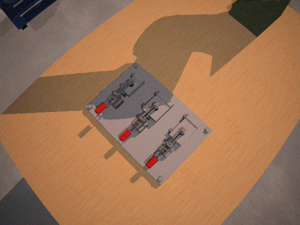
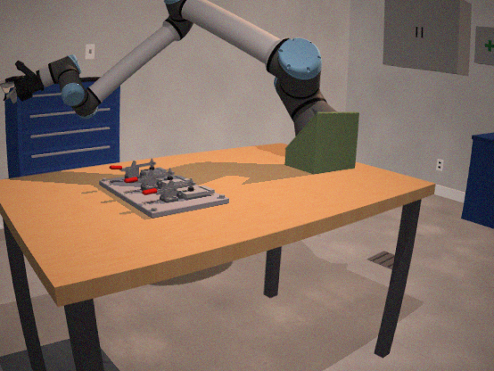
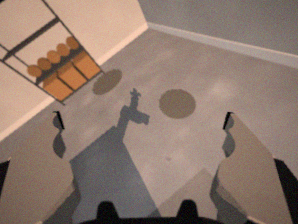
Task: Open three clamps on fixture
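Note:
A grey fixture plate [image 1: 113,119] [image 2: 178,209] lies on the wooden table [image 1: 243,108] [image 2: 267,210]. Three toggle clamps stand on it in a row, with red handles at one end [image 1: 100,108] [image 2: 116,167], in the middle [image 1: 124,135] [image 2: 131,179] and at the other end [image 1: 152,161] [image 2: 149,191]. All three handles lie low and flat. Each clamp arm reaches over a flat grey part [image 1: 134,87] [image 1: 158,112] [image 1: 187,132]. My gripper [image 2: 6,86] [image 3: 145,112] is open and empty. It hangs off the table's left side, high over the floor and far from the fixture. It does not show in the top view.
A green block [image 2: 325,143] [image 1: 257,13] covers the arm's base at the table's back. A blue drawer cabinet [image 2: 67,129] [image 1: 24,11] stands behind my gripper. Another blue cabinet [image 2: 481,178] stands at the far right. A shelf with orange boxes [image 3: 65,75] shows in the wrist view.

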`<action>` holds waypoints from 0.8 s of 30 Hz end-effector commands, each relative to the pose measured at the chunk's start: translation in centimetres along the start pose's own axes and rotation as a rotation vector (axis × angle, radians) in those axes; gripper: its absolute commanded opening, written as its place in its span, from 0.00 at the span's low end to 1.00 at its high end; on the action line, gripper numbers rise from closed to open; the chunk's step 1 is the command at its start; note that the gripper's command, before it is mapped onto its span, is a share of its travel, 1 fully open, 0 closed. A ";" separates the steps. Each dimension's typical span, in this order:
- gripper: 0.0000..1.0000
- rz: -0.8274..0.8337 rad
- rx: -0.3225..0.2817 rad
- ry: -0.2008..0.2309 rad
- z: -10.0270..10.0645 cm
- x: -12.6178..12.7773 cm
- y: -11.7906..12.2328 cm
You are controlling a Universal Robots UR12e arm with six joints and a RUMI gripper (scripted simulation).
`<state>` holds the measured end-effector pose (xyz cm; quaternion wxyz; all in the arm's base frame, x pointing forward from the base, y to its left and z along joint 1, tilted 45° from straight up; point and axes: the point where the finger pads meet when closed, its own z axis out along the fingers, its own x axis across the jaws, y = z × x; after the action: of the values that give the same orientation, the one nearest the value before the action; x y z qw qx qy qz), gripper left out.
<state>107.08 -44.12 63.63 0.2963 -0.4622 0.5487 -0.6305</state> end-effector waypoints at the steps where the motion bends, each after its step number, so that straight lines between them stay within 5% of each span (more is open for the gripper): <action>1: 1.00 0.000 0.002 0.000 0.0 0.0 -0.2; 19: 1.00 0.000 0.000 -0.001 -0.1 -0.1 -0.1; 24: 1.00 0.014 -0.038 -0.006 -0.3 -1.9 1.2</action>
<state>107.10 -44.16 63.38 0.2951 -0.4621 0.5513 -0.6288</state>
